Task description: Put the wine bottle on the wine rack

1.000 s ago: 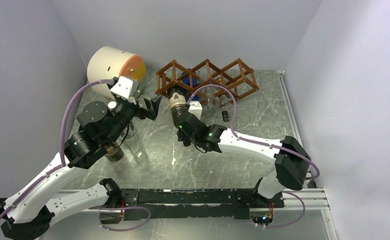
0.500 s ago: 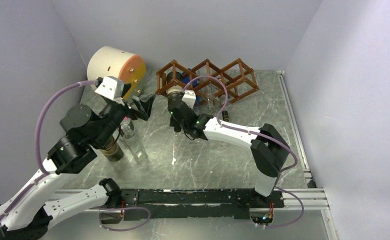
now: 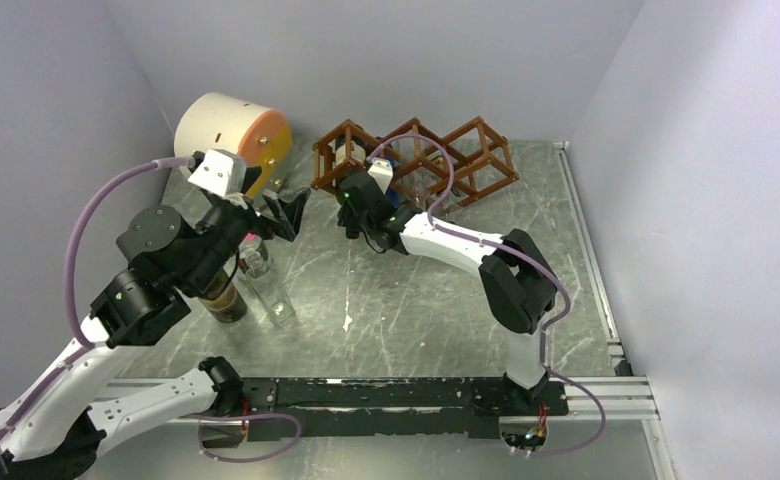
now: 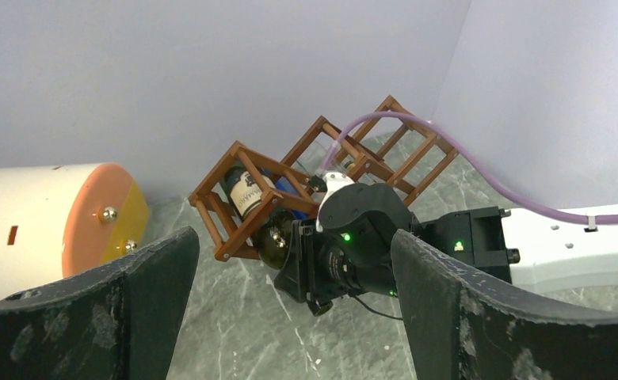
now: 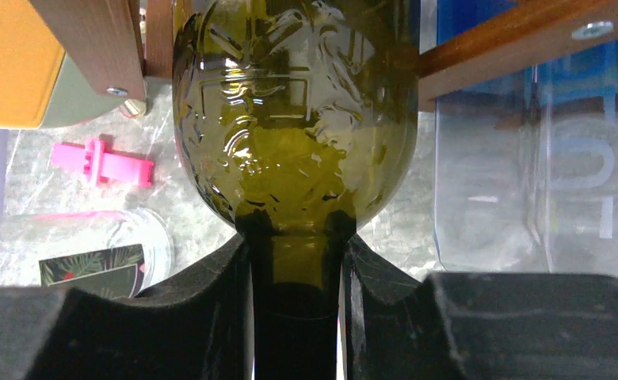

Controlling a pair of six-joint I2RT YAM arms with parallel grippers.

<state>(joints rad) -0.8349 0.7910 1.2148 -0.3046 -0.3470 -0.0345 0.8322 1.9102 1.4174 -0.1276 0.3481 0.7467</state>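
olive-green wine bottle [image 5: 294,119], reddish-brown wine rack [image 5: 92,36]

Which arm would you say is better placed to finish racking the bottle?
Right: the right gripper clamps the green glass wine bottle, partly inside the reddish-brown wooden lattice rack; the left gripper hangs open, apart.

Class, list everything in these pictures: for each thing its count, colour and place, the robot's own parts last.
wine rack: one, reddish-brown, back of table
wine bottle: one, green, partway in the rack's left cell
blue bottle: one, blue, in the rack alongside
cylinder: one, cream and orange, back left
clear bottle: one, clear glass, by the left arm
jar: one, dark, beside the clear bottle
clip: one, pink, on the table near the cylinder
table: one, grey marbled, under everything
left gripper: one, black, open, left of the rack
right gripper: one, black, shut on the wine bottle's neck
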